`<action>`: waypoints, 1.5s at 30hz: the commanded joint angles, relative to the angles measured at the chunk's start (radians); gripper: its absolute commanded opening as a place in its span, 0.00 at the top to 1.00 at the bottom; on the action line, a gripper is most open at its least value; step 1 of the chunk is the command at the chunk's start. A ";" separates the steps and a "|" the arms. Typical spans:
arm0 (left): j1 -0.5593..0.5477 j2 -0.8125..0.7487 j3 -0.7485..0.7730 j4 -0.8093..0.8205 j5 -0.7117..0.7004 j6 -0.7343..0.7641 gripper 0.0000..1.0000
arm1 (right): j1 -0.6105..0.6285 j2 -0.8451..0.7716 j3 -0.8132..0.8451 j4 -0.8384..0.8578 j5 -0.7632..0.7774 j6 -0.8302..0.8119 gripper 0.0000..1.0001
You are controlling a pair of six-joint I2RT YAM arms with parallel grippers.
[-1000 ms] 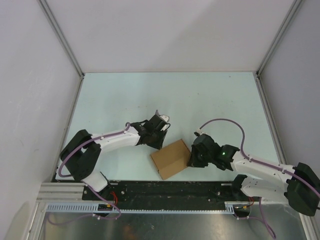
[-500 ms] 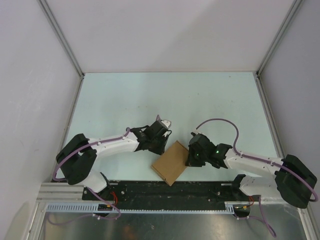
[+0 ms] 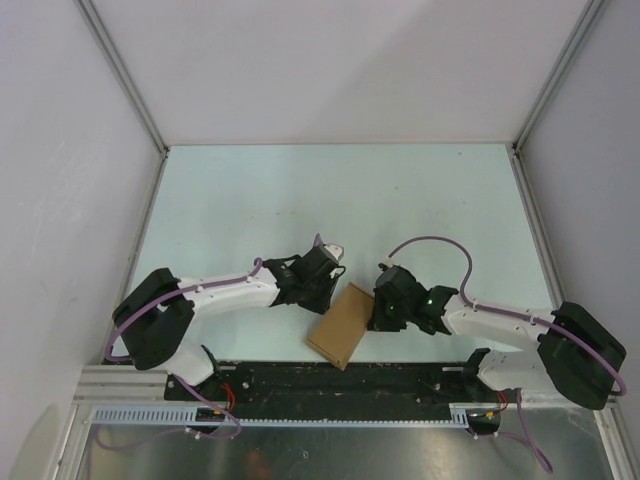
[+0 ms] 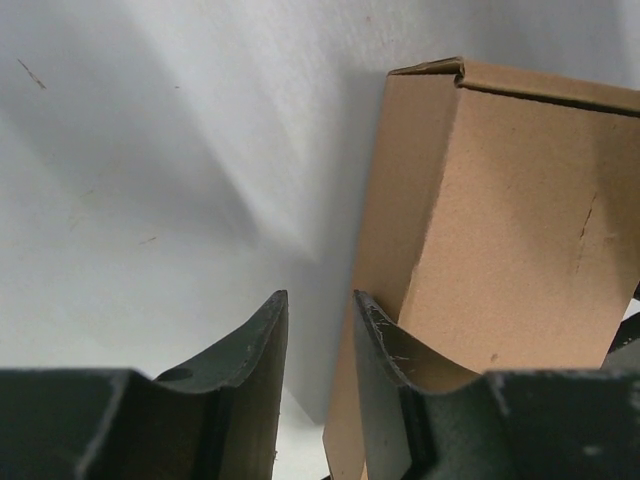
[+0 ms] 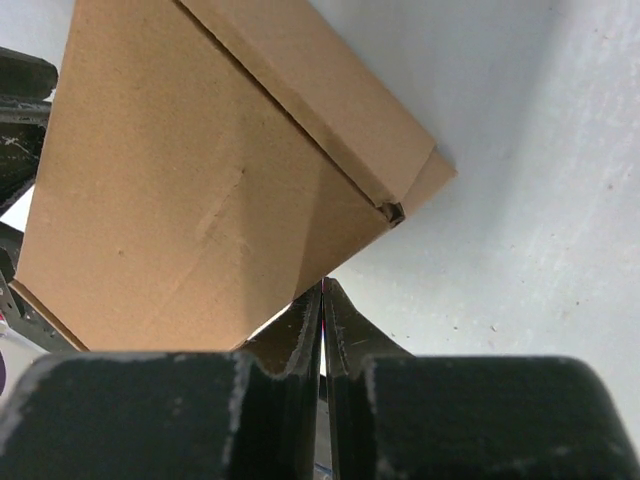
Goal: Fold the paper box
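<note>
The paper box (image 3: 342,325) is a closed brown cardboard box, standing tilted on the table near the front edge, between both grippers. My left gripper (image 3: 325,281) is at its upper left. In the left wrist view the jaws (image 4: 320,297) stand a narrow gap apart with only table between them, and the right finger rests against the box's side (image 4: 510,220). My right gripper (image 3: 377,312) is at the box's right side. In the right wrist view it (image 5: 322,285) is shut and empty, with its tip against the lower edge of the box (image 5: 200,200).
A black rail (image 3: 340,385) runs along the table's near edge just below the box. Grey walls with metal posts (image 3: 120,75) close in the pale table on three sides. A purple cable (image 3: 440,243) loops above the right arm.
The right gripper moved left, pushing the box. The box turned and tipped up, so it looks narrower from above. The left gripper moved slightly toward the front edge, against it.
</note>
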 commanded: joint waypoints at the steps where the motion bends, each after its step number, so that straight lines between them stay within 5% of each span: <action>1: -0.024 -0.019 0.001 0.077 0.041 -0.052 0.63 | -0.021 0.024 0.034 0.187 -0.032 0.018 0.92; 20: -0.024 0.009 0.013 0.150 0.136 -0.098 0.63 | -0.156 0.117 0.117 0.368 -0.166 -0.015 0.92; 33: -0.006 -0.140 -0.142 0.146 0.052 -0.163 0.63 | -0.142 -0.048 0.160 -0.202 0.130 -0.138 0.86; 45: -0.075 -0.206 -0.189 0.143 0.006 -0.268 0.63 | -0.073 -0.154 0.062 -0.308 0.127 -0.100 0.87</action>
